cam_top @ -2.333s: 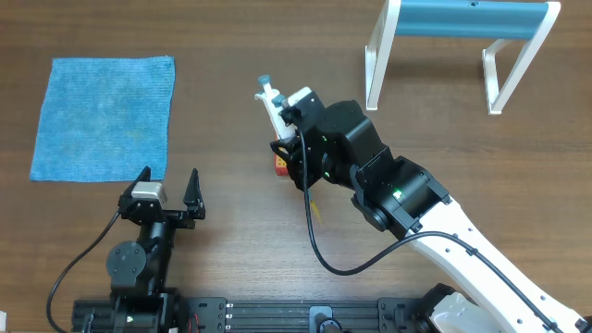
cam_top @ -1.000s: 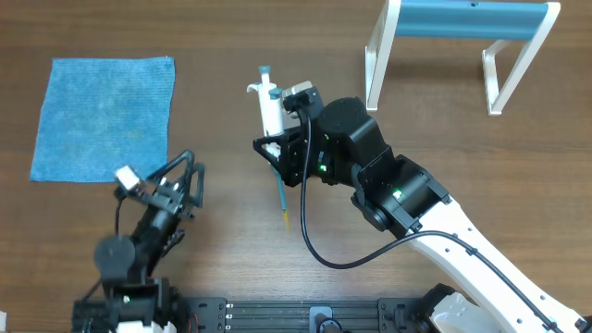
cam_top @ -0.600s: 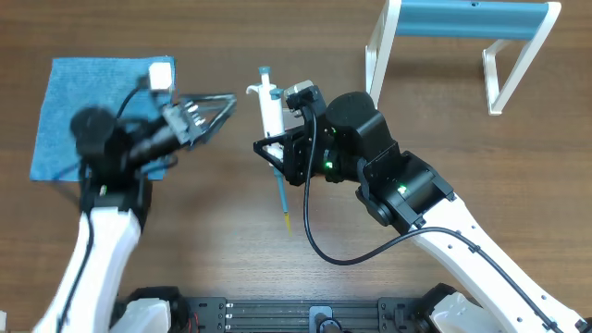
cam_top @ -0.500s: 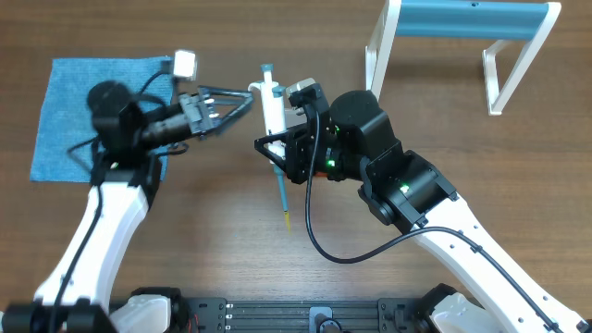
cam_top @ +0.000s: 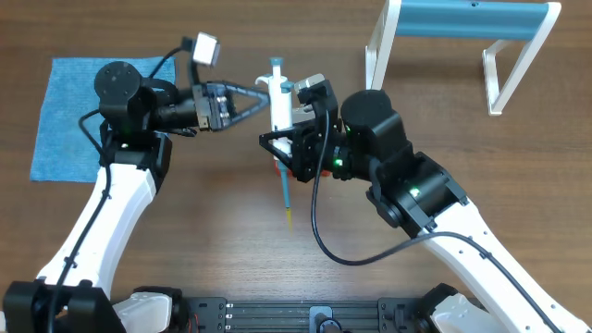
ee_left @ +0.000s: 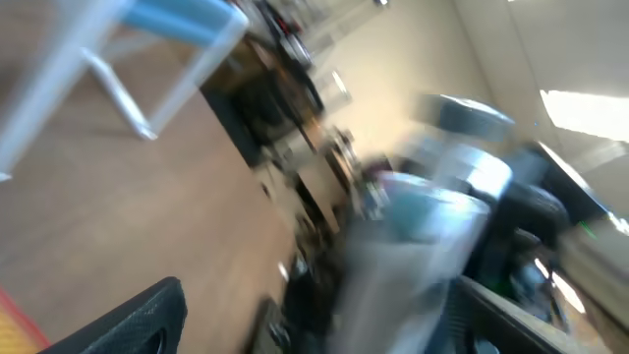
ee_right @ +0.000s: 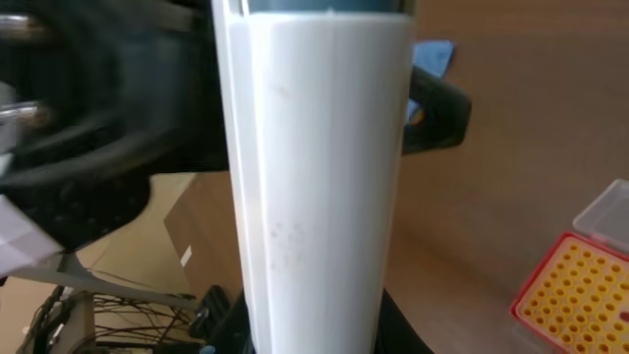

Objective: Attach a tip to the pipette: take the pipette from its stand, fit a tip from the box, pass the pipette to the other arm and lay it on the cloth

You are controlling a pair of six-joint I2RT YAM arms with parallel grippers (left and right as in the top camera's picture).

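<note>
Right hand is clamped on the pipette, holding it over the middle of the table with the tip fitted. Left hand is turned sideways and wide open, right beside the white body. I'd say let the left close firmly on that body before the right lets go, then head for the cloth.

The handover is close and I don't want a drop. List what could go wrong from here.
1. The left gripper is open right beside the upper end of the pipette, near its plunger. A grasp that high or off-centre might slip once the right gripper lets go.
2. The tip hangs bare below the right gripper. A tilt during the pass could knock it on the tip box and loosen it.
</note>
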